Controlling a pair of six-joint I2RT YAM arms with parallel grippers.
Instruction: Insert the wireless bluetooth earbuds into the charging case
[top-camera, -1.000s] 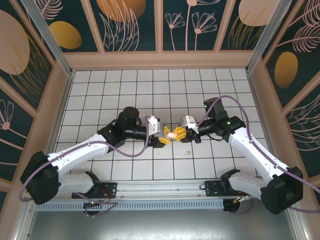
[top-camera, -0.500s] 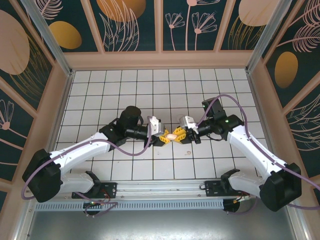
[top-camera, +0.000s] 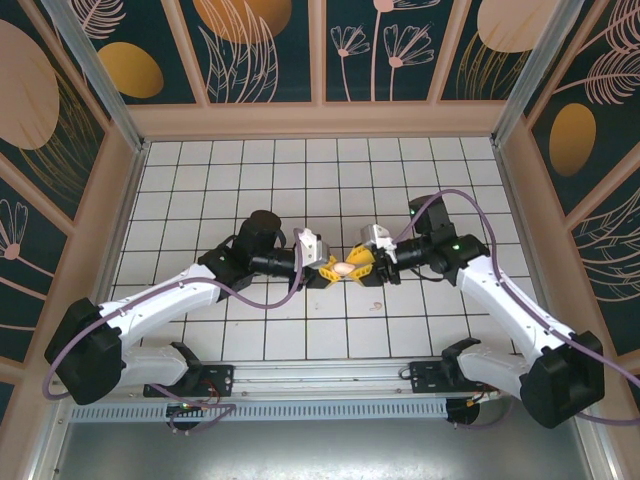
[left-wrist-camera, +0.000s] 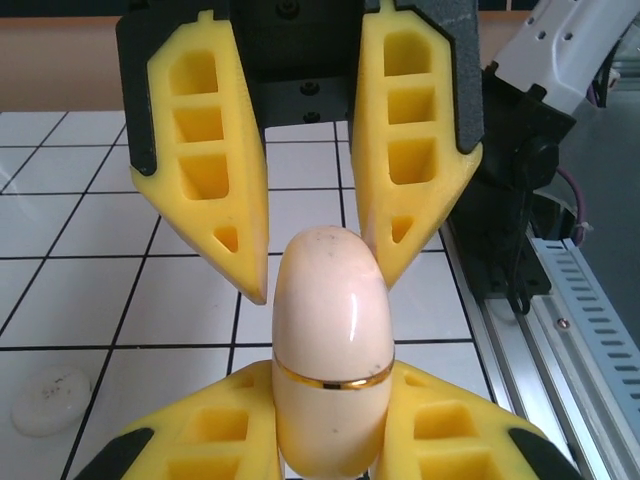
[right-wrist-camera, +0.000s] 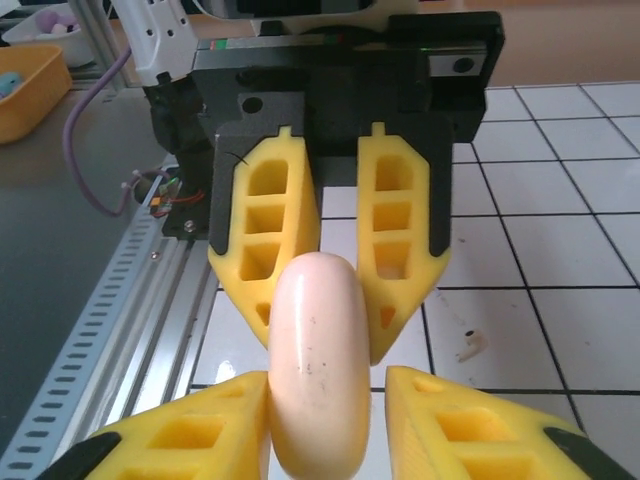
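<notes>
Left pincer (left-wrist-camera: 332, 367): clenched on the glossy cream-pink oval plastic charging case (left-wrist-camera: 330, 300), fingers pressing both sides near its thin gold seam band (left-wrist-camera: 332, 378). The lid looks closed. The case is held clear of the white tiled table (top-camera: 250, 170), where the 2 arms meet tip to tip.

Right pincer (right-wrist-camera: 327, 375): released. Its jaws stand partly apart around the opposite end of the case. In the right wrist view, 1 finger sits against the case and the other shows a clear gap.

Earbuds: 1 flat round white disc, not an earbud (left-wrist-camera: 45, 402), lies on a tile beside the left pincer's left-hand finger, apart from the case and not in it. The right wrist view has a tiny pale speck (right-wrist-camera: 470, 345) on the tile just past the right pincer's right-hand finger. It is too small to tell whether that is an earbud.
</notes>
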